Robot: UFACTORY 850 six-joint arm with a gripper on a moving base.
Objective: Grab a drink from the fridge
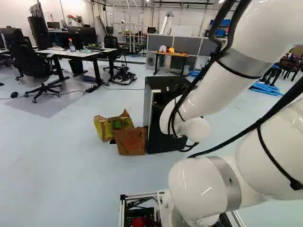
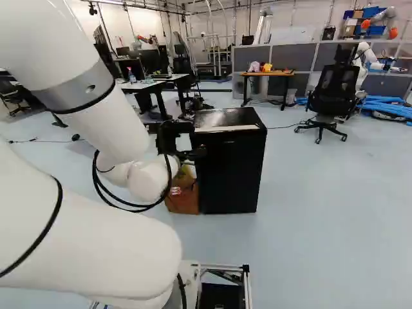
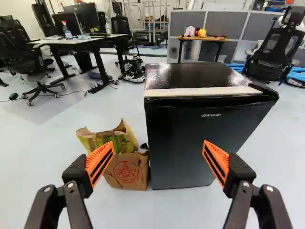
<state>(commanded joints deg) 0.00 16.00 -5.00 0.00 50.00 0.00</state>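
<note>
Pale blue floor (image 2: 335, 206), white wall (image 1: 78, 8), room brightly lit. Grey partitions (image 2: 285, 56) behind wood-topped desk (image 2: 278, 74) (pink item (image 2: 254, 66), yellow item (image 2: 268, 67) on top). White-topped desk (image 1: 75, 54), black office chair (image 1: 31, 61) beside it. Another black chair (image 2: 336, 87) near blue bundles (image 2: 386, 108).

The mini fridge (image 3: 190, 138) is black, with a pale strip along its top's front edge. Orange pads (image 3: 101, 161) mark the black tool (image 3: 155, 164). The paper bag (image 3: 127, 174) is brown with a red round print; the floor (image 3: 43, 152) is pale blue.
</note>
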